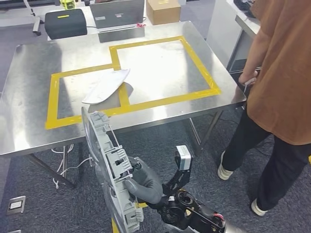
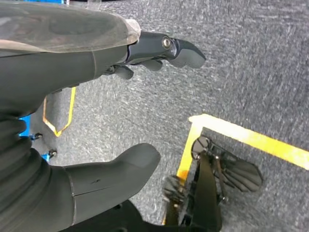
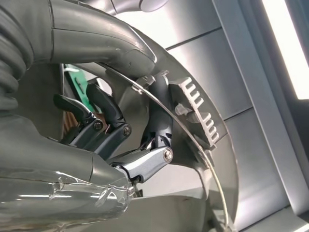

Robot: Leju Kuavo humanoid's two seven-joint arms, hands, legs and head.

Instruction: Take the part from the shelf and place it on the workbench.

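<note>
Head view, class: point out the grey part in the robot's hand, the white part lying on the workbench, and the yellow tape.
grey part [image 1: 110,165], head view, ribbed middle section.
white part [image 1: 106,86], head view, middle of its flat face.
yellow tape [image 1: 166,100], head view, front strip.

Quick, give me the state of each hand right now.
Left hand: open, holding nothing, fingers apart above the carpet.
Right hand: closed on the grey plastic part, in front of the workbench.

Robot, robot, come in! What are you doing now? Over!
Right robot hand grips grey ribbed plastic part, short of steel workbench. Left robot hand open. White curved panel already on workbench.
</note>
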